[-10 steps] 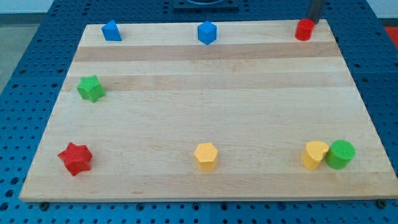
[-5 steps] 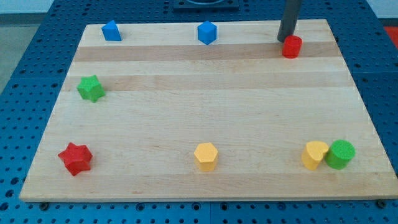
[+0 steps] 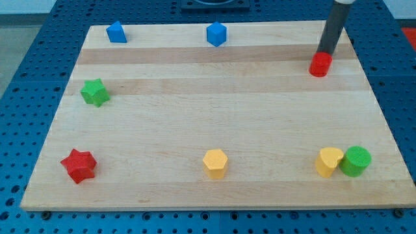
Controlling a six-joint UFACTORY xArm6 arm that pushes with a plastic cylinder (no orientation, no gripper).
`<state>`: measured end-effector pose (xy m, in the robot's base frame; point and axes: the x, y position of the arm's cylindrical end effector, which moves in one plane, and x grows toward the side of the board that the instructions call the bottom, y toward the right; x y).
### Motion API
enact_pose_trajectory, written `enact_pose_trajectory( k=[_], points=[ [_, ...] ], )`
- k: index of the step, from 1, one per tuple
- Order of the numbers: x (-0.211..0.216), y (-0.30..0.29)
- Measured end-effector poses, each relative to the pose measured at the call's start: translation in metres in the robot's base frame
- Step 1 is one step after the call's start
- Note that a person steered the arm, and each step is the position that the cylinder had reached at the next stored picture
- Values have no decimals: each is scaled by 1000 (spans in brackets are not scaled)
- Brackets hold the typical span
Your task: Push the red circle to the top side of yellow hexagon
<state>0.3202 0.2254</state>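
The red circle is a small red cylinder on the wooden board, near the view's upper right. My tip touches its top edge, with the dark rod rising toward the view's top. The yellow hexagon sits near the view's bottom centre, far down and to the left of the red circle.
A red star is at the bottom left and a green star at the left. Two blue blocks lie along the top edge. A yellow block touches a green cylinder at the bottom right.
The red circle has moved down the board from the top right corner, first left, then back right. My tip has followed it, staying at its top side.
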Motion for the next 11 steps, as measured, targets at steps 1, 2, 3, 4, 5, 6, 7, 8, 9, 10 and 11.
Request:
enact_pose_trajectory(
  k=[1, 2, 3, 4, 5, 6, 7, 8, 9, 10, 11],
  points=[
    [16, 8],
    [33, 10],
    [53, 10],
    [62, 2],
    [62, -27],
    [63, -65],
    [76, -92],
    [89, -114],
    [93, -137],
    [100, -158],
    [118, -174]
  ],
)
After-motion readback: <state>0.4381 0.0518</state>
